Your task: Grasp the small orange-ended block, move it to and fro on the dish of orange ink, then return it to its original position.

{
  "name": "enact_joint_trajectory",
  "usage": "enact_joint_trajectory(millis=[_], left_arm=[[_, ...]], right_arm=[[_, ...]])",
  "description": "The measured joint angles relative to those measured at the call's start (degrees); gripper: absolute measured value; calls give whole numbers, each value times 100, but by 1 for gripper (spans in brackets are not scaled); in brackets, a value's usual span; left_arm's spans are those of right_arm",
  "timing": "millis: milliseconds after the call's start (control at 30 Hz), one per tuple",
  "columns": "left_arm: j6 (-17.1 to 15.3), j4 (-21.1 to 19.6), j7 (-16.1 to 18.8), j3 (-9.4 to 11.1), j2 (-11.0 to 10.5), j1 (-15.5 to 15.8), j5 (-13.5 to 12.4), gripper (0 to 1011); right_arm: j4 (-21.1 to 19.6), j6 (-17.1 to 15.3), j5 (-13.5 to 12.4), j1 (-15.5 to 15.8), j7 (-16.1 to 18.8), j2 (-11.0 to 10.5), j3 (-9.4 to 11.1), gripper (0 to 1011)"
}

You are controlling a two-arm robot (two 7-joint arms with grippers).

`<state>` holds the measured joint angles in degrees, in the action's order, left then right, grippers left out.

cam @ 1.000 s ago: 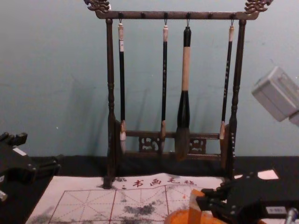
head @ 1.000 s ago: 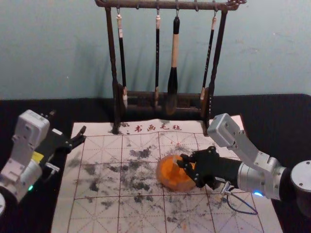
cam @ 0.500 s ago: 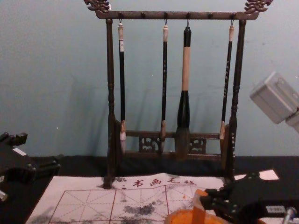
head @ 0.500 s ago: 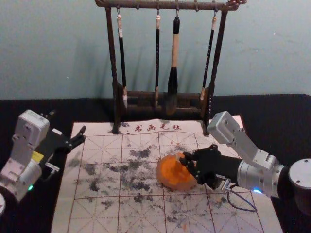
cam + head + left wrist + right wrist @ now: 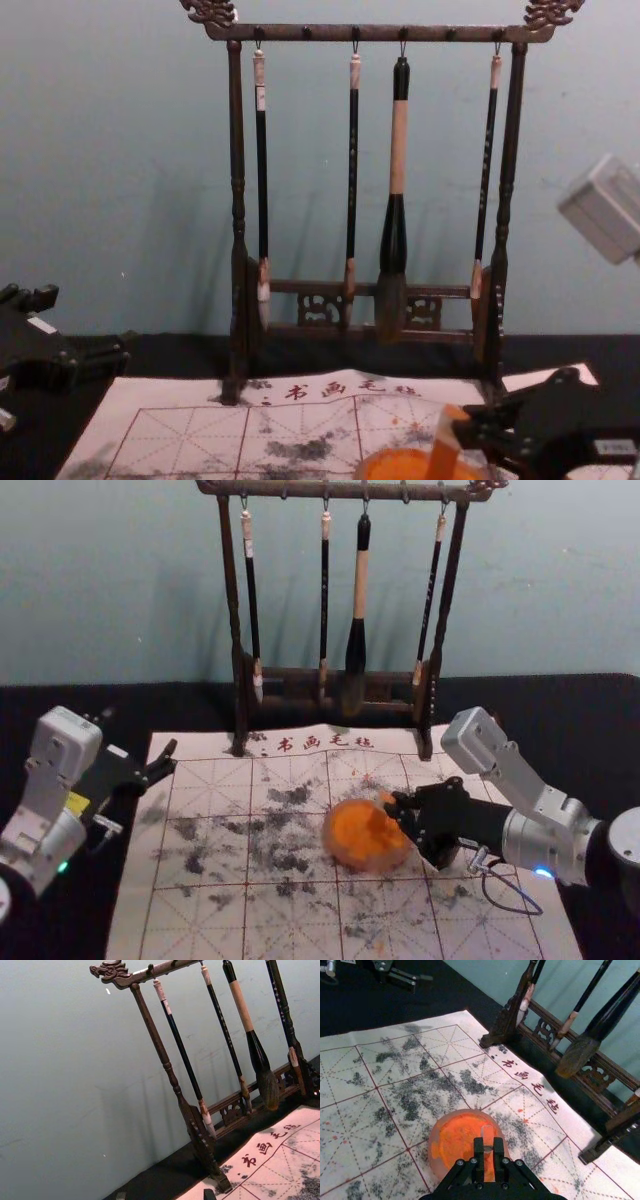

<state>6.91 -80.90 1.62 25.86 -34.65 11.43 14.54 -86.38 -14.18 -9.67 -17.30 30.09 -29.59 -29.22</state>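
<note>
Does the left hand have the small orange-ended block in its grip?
No, the right hand grips the block, its fingers on either side, at the dish of orange ink.

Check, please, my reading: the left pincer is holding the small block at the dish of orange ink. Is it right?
Wrong arm: the right wrist view shows the right pincer holding the small block at the dish of orange ink. The left pincer is empty, its fingers open.

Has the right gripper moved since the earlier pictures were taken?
Yes. In the chest view, the right gripper has shifted slightly toward the robot's right, judged against the brush rack.
</note>
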Motion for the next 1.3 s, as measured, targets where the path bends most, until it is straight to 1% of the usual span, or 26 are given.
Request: enact_joint_trajectory(millis=[367, 567, 733, 1000, 1300], left_arm=[[0, 0, 0, 0, 0, 0, 0, 1001], [0, 0, 0, 0, 0, 0, 0, 1001], [0, 0, 0, 0, 0, 0, 0, 1001], [0, 0, 0, 0, 0, 0, 0, 1001], [0, 0, 0, 0, 0, 0, 0, 1001]], right_arm=[[-299, -152, -57, 167, 65, -193, 69, 57], [-458, -229, -107, 249, 128, -298, 71, 57], [-529, -255, -142, 283, 163, -343, 53, 57], [-600, -286, -192, 283, 220, -365, -10, 57], [-593, -295, -197, 197, 250, -326, -123, 57]])
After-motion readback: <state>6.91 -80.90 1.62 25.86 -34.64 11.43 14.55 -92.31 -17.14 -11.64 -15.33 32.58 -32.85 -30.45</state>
